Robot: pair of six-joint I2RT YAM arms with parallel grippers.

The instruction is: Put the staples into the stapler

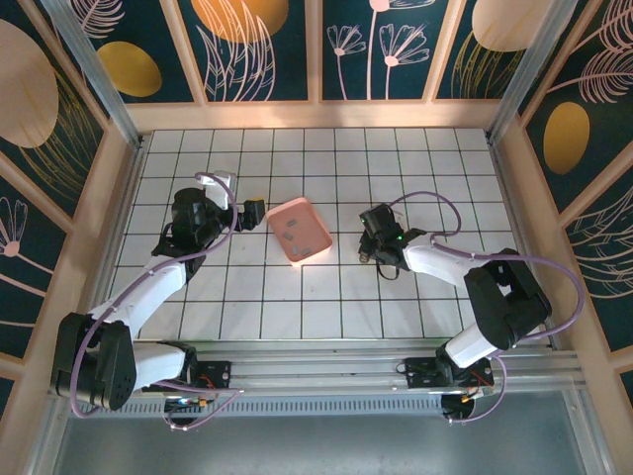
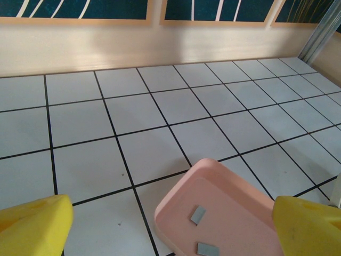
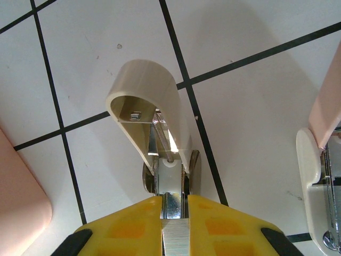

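Note:
The stapler (image 3: 149, 96) stands opened on the white tiles, its beige cover swung up and its spring and metal rail exposed. My right gripper (image 3: 175, 205) is shut on the stapler's metal rail, just right of the pink tray (image 1: 315, 226). Four small grey staples (image 2: 197, 214) (image 2: 208, 249) lie flat inside that tray (image 2: 234, 186). My left gripper (image 2: 171, 213) hovers beside the tray, its yellow fingers (image 2: 37, 224) wide apart with nothing between them. From above, the left gripper (image 1: 252, 210) is just left of the tray and the right gripper (image 1: 374, 242) is to its right.
A second whitish and metal object (image 3: 317, 181) shows at the right edge of the right wrist view, with a pink edge above it. Wooden walls (image 1: 316, 114) enclose the tiled table. Open tiles lie behind the tray (image 2: 160, 106).

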